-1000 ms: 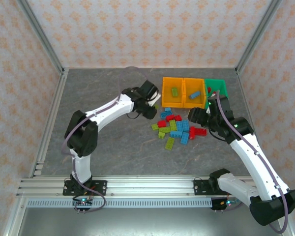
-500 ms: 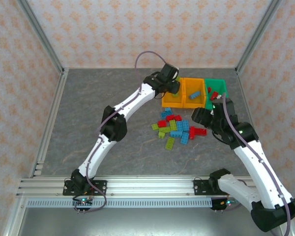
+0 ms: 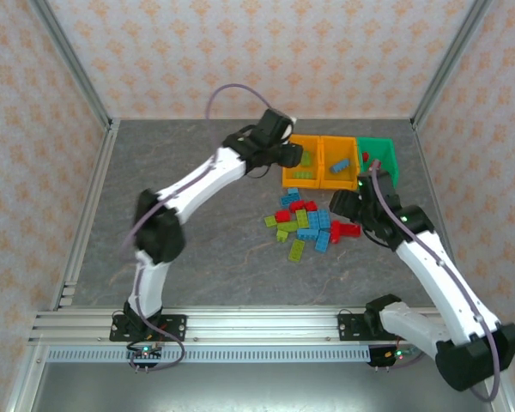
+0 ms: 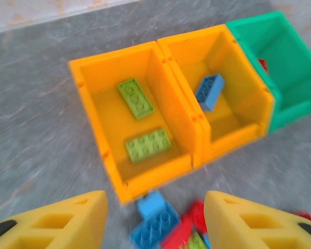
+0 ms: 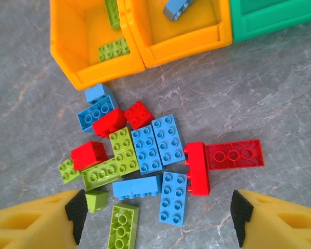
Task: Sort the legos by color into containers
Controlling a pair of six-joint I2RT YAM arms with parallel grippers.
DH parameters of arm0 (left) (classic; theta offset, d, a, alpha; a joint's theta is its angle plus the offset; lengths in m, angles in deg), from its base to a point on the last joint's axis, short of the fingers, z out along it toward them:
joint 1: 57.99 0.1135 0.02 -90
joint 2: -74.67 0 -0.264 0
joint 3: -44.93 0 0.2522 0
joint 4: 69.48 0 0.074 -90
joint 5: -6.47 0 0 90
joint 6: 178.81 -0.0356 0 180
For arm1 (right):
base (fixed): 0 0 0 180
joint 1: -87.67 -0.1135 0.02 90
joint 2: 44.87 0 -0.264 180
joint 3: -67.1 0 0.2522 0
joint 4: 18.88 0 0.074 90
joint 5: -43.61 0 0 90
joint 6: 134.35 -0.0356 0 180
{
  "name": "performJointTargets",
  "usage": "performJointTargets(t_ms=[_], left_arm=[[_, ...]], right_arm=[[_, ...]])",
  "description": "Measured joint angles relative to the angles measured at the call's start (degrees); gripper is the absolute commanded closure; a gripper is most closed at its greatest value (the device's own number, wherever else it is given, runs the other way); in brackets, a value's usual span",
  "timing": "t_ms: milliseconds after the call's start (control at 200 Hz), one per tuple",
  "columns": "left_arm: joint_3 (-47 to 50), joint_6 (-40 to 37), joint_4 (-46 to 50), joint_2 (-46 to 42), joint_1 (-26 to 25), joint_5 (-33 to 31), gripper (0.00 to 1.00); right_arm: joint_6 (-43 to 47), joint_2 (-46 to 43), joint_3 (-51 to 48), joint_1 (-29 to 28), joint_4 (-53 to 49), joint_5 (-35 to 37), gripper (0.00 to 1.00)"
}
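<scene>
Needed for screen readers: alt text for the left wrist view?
Two lime green bricks lie in the left orange bin, one light blue brick in the middle orange bin, beside a green bin. The open left gripper hovers by the left orange bin.

Grey, marble-veined worktop spreads out under soft, even light. Pale walls with an orange floral pattern close it in on three sides. Silver metal posts stand at the corners, and a slotted aluminium rail runs along one edge.

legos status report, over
Left fingers open, empty, near the left orange bin. Right fingers open above the loose pile. Two lime legos in that bin, one blue lego in the middle bin; nothing blocking.
</scene>
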Motion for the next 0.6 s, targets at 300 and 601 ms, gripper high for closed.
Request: performJointTargets(t_ms=[300, 601], left_arm=[[32.1, -11.5, -4.6, -45.9, -4.2, -1.5, 0.39], [45.9, -33.3, 4.8, -56.7, -4.2, -1.0, 0.18]], right_arm=[[3.8, 27.3, 9.8, -7.6, 7.4, 0.2, 0.24], [7.3, 51.1, 24.9, -8.5, 10.3, 2.6, 0.37]])
